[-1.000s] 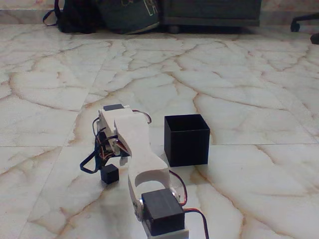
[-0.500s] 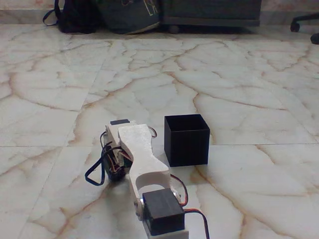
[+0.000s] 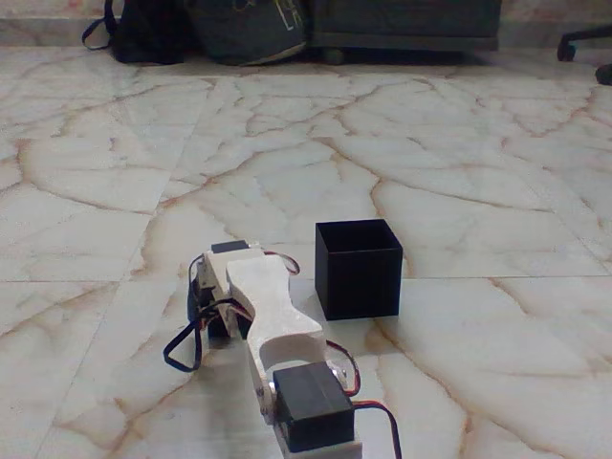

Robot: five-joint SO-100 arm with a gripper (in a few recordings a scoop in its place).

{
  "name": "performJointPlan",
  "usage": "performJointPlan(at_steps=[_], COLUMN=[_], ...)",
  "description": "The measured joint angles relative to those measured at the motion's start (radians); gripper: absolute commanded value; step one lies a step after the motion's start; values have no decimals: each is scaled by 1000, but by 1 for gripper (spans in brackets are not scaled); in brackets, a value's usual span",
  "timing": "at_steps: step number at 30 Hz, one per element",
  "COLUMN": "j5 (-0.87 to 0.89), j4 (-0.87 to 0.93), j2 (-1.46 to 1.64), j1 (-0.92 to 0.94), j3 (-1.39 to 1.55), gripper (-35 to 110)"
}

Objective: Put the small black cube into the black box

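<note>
fixed view: nearest, at bottom centre, a black servo block [image 3: 311,409] in a white bracket, red wires trailing right. running up and away from it, the white arm link [image 3: 268,306], bent low toward the marble floor [image 3: 478,363]. at its far left end, the gripper [image 3: 218,320], pressed down close to the floor behind a loop of black cable [image 3: 182,349]; fingers masked by the wrist and wiring, so spread or pressed together: cannot tell. small black cube: a dark patch under the gripper, possibly the cube, possibly servo housing; impossible to separate. judged by the task, probably sitting right at the fingers, near left of the box.

likely light, rigid, matte, with flat faces; best pinched across two opposite sides, squarely, to avoid twisting out.

just right and slightly farther, the black box [image 3: 358,269], upright, open-topped, thin-walled, standing apart from the arm. interior dark, nothing seen inside from this low angle. probably light enough to slide if bumped.

far back, bags [image 3: 201,29] and dark furniture [image 3: 406,21] along the wall.
</note>
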Motion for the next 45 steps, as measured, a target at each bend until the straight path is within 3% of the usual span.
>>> performJointPlan(at_steps=[7,12,15,19,24,33,35,37,38,40,41,43,45], j5=[-20,-54,-117,-202,-270,-259,-241,-218,-212,-199,-179,-98,-95], j4=[28,216,222,112,-150,-92,63,397,474,1075,1210,1215,1215], j2=[0,0,14,32,49,66,143,279,324,549,601,741,959], j1=[0,52,124,204,351,403,403,396,396,394,394,364,364], j3=[-14,-356,-422,-422,-422,-422,-422,-423,-428,-436,-436,-365,-58], gripper=[0,0,0,0,0,7,7,7,7,7,6,6,6])
